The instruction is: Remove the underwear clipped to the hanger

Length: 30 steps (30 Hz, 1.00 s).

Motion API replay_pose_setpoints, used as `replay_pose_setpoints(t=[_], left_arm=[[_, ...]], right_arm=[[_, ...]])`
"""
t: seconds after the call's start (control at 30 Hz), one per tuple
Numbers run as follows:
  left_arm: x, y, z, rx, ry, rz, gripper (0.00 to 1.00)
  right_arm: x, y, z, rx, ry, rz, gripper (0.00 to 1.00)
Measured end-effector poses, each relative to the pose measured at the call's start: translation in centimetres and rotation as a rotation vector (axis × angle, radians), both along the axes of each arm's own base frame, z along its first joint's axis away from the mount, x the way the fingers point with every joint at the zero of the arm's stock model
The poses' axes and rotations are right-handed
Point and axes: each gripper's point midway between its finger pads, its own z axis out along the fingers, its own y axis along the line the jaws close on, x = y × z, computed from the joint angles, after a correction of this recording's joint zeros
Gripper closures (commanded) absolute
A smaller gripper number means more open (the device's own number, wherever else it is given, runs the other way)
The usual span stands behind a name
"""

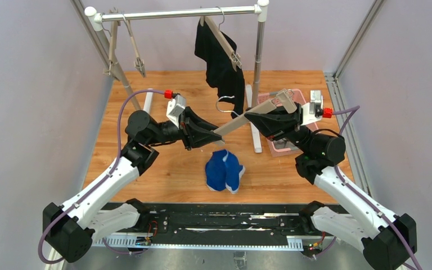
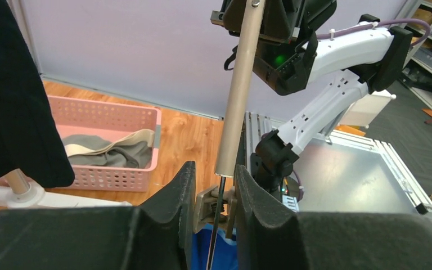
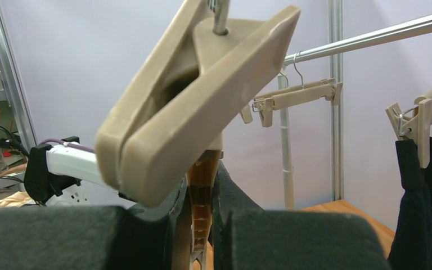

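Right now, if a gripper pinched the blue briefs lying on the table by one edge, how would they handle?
Probably floppy: the blue briefs lie crumpled in soft folds on the table, so they would likely drape. Likely light, being thin cloth like the black briefs hanging limp. Pushed, they would probably bunch rather than slide.

Jaws of the left gripper (image 2: pixel 215 179) clamp the hanger (image 2: pixel 238 93); grey briefs (image 2: pixel 108 152) lie in a pink basket (image 2: pixel 106 109).
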Motion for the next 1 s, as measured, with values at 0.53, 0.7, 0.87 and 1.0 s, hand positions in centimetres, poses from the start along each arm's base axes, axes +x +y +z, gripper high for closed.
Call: replay_pose_setpoints(t=[0.53,0.7,0.87,1.0], left_arm=[[1.2,-0.8,1.9,-0.02,-0.011,-0.003,0.48],[1.0,-0.7,3.4,-0.044,-0.041,-0.008,0.5],[0.9,-0.7,3.4,-0.045,-0.036,-0.014,0.49],[1.0,-0.7,3.3,-0.043,-0.03,-0.014,0.49]], right_arm=[[1.3,0.7,-0.8,-0.016,0.023,-0.003,0.99],[1.7,1.0,-1.3,-0.032,0.04,0.001,0.99],[1.6,1.0,-1.3,-0.032,0.039,0.002,0.99],[1.6,1.0,-1.3,-0.032,0.039,0.002,0.99]])
